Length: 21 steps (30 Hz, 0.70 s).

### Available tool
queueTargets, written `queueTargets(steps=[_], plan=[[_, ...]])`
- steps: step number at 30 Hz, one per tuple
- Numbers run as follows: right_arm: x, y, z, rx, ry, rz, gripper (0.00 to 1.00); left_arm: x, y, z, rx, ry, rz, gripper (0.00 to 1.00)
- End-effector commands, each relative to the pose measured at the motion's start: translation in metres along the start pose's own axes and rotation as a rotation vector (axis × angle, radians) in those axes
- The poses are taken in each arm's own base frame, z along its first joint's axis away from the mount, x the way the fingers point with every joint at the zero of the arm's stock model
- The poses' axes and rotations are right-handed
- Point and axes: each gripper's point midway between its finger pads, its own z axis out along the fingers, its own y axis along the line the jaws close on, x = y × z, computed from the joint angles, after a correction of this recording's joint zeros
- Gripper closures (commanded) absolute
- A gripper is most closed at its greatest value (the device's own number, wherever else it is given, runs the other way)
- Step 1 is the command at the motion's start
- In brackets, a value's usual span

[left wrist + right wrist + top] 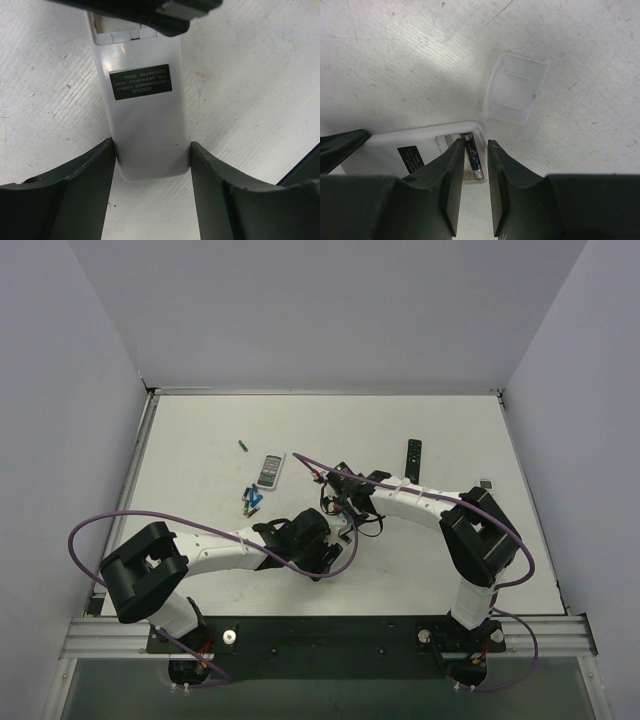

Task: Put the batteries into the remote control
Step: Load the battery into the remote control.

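The white remote control [145, 125] lies back up on the table, its dark label showing. My left gripper [152, 150] is shut on its near end, one finger against each side. The battery compartment [115, 34] at the far end is uncovered. In the right wrist view a dark battery [471, 152] lies in the compartment of the remote [427, 137]. My right gripper [475, 147] hovers over it, fingers a narrow gap apart and not clamping it. The clear battery cover [515, 90] lies beside the remote. Loose batteries [251, 502] lie left of the grippers, a green one [243, 445] farther back.
A white remote with a grey face [271, 469] lies behind the loose batteries. A slim black remote [413, 458] lies at the back right. Both grippers [325, 535] [340, 502] meet at the table's middle, and purple cables loop around the arms.
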Motion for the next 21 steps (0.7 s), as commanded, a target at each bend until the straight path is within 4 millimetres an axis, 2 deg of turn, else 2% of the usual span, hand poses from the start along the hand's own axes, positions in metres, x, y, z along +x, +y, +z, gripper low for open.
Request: queueTargets(steps=[1, 16, 20, 21], plan=[[0.004, -0.002, 0.003, 0.026, 0.028, -0.035, 0.80, 0.005, 0.006, -0.003, -0.027, 0.018, -0.008, 0.88], [0.029, 0.005, 0.011, 0.021, 0.122, -0.104, 0.77, 0.006, 0.007, -0.002, -0.032, 0.025, -0.008, 0.88], [0.033, -0.003, 0.013, 0.069, 0.130, -0.089, 0.86, 0.007, 0.008, -0.002, -0.034, 0.026, -0.013, 0.88], [0.034, -0.006, 0.013, 0.083, 0.131, -0.084, 0.91, 0.006, 0.009, -0.002, -0.035, 0.024, -0.016, 0.88]])
